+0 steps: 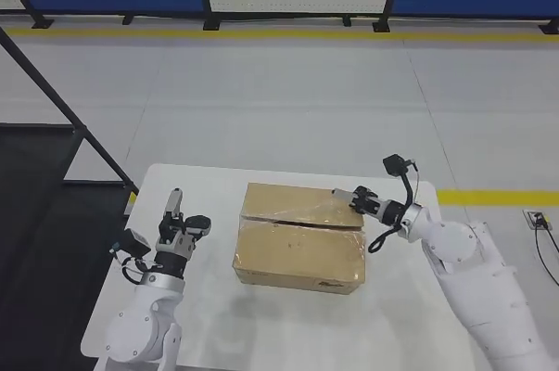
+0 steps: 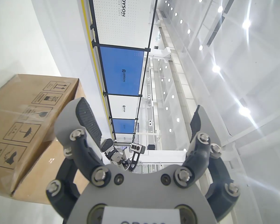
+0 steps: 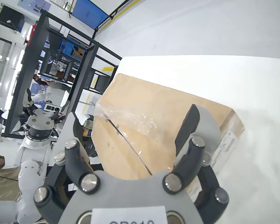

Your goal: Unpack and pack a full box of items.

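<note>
1. Overhead first: a brown cardboard box sits mid-table on the white table. Its flaps are shut, and a strip of clear tape runs along the top seam.
2. Left of the box and apart from it, the left gripper points away from the table with nothing in it.
3. At the box's far right corner, by the tape's end, is the right gripper. I cannot tell from above whether it touches the box.
4. Next, the left wrist view: the left gripper has its fingers spread wide around empty air. The box stands beside it, and its side panel carries printed handling symbols.
5. Lastly, the right wrist view: the right gripper is also spread wide, clamping nothing. It sits above the box, over the crinkled tape on the seam. The left gripper shows beyond the box's left end.
</note>
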Controlling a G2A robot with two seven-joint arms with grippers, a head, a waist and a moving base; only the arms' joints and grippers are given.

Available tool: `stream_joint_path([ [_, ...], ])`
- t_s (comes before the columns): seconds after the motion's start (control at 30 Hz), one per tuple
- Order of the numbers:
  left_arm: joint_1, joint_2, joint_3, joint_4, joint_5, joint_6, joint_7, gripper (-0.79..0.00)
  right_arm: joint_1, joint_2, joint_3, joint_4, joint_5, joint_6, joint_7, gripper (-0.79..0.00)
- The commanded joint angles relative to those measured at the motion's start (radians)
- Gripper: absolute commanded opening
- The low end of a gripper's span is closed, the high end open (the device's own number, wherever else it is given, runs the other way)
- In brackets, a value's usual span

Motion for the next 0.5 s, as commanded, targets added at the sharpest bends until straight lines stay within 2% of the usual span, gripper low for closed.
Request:
stream_joint_path([
  [0.0,0.000,0.000,0.000,0.000,0.000,0.000,0.000,0.000,0.016,-0.002,-0.012,0.016,-0.011,-0.006,0.003,0.000],
  [0.1,0.000,0.000,0.000,0.000,0.000,0.000,0.000,0.000,0.041,-0.006,-0.030,0.041,-0.043,0.009,0.003,-0.040],
  [0.13,0.000,0.000,0.000,0.000,0.000,0.000,0.000,0.000,0.047,-0.008,-0.037,0.047,-0.043,0.011,0.005,-0.154],
  [0.2,0.000,0.000,0.000,0.000,0.000,0.000,0.000,0.000,0.059,-0.010,-0.048,0.058,-0.059,0.021,-0.001,-0.256],
  [0.23,0.000,0.000,0.000,0.000,0.000,0.000,0.000,0.000,0.063,-0.012,-0.052,0.061,-0.060,0.023,0.000,-0.394],
  [0.3,0.000,0.000,0.000,0.000,0.000,0.000,0.000,0.000,0.069,-0.013,-0.058,0.066,-0.068,0.029,0.001,-0.422],
  [0.37,0.000,0.000,0.000,0.000,0.000,0.000,0.000,0.000,0.074,-0.014,-0.064,0.068,-0.072,0.034,0.011,-0.483],
  [0.47,0.000,0.000,0.000,0.000,0.000,0.000,0.000,0.000,0.072,-0.014,-0.066,0.060,-0.079,0.042,0.012,-0.493],
])
